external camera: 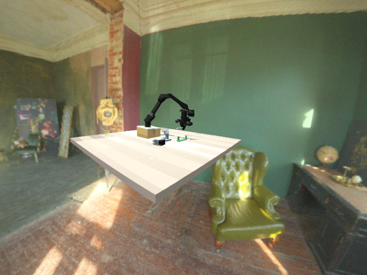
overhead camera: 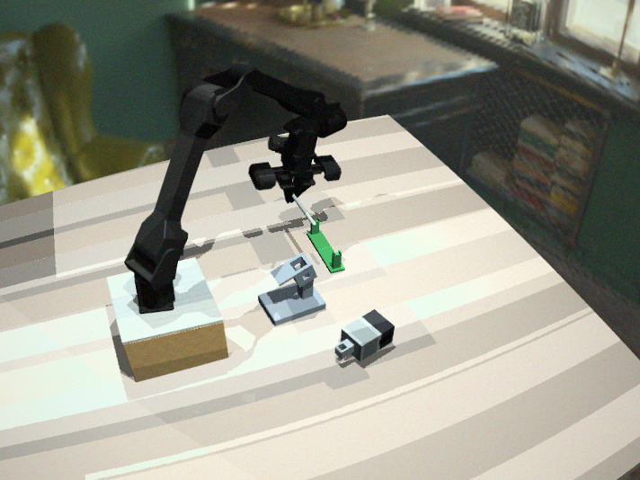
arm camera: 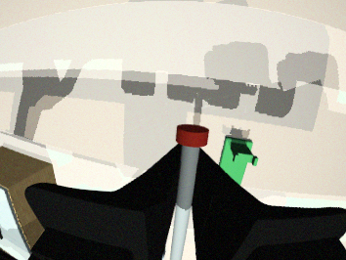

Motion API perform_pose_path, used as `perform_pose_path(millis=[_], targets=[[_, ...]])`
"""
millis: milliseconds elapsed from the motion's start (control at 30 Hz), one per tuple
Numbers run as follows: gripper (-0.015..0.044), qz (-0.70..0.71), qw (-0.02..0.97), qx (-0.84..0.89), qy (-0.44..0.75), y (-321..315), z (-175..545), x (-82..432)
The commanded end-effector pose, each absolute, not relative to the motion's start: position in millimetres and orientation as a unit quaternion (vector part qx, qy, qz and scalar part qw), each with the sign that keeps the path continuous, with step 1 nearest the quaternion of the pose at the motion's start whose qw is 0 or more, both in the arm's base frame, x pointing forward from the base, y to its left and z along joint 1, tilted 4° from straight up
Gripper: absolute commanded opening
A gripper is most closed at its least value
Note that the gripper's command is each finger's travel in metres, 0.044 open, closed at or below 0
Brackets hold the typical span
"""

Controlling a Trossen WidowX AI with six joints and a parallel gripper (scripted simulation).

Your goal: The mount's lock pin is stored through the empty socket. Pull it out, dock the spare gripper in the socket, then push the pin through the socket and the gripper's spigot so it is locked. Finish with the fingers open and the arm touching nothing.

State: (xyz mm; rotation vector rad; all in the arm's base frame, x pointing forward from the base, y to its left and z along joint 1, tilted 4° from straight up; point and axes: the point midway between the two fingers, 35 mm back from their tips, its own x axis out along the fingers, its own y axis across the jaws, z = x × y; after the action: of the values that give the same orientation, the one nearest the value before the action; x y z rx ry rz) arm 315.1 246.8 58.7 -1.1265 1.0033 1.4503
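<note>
My gripper [overhead camera: 290,198] [external camera: 183,129] [arm camera: 187,151] is shut on the lock pin [overhead camera: 304,208] [arm camera: 186,181], just below its red head, and holds it tilted above the table. The pin is out of the socket. In the top view its lower end overlaps the far post of the green holder [overhead camera: 322,247] [external camera: 182,139] [arm camera: 234,168]; contact cannot be told. The grey mount [overhead camera: 292,306] [external camera: 166,136] stands upright with its tilted socket [overhead camera: 283,271] empty. The spare gripper [overhead camera: 361,333] [external camera: 159,141], pale and black, lies on the table with its holed spigot [overhead camera: 343,348] toward the lower left.
The arm's base stands on a wooden block [overhead camera: 175,351] [external camera: 148,132] [arm camera: 24,181] with a pale top, left of the mount. The green holder has two upright posts and lies beyond the mount. The table [overhead camera: 465,387] [external camera: 130,159] has striped light and shadow across it.
</note>
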Motion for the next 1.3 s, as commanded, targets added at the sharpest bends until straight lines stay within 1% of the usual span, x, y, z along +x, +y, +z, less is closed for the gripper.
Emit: perform_pose_path(millis=[0, 500, 1267], targets=[[0.0000, 0.597, 0.508, -0.463, 0.415, 254, 63, 326], [0.0000, 0.588, 0.519, -0.455, 0.421, 273, 65, 361], [0.0000, 0.588, 0.517, -0.456, 0.423, 276, 34, 364]])
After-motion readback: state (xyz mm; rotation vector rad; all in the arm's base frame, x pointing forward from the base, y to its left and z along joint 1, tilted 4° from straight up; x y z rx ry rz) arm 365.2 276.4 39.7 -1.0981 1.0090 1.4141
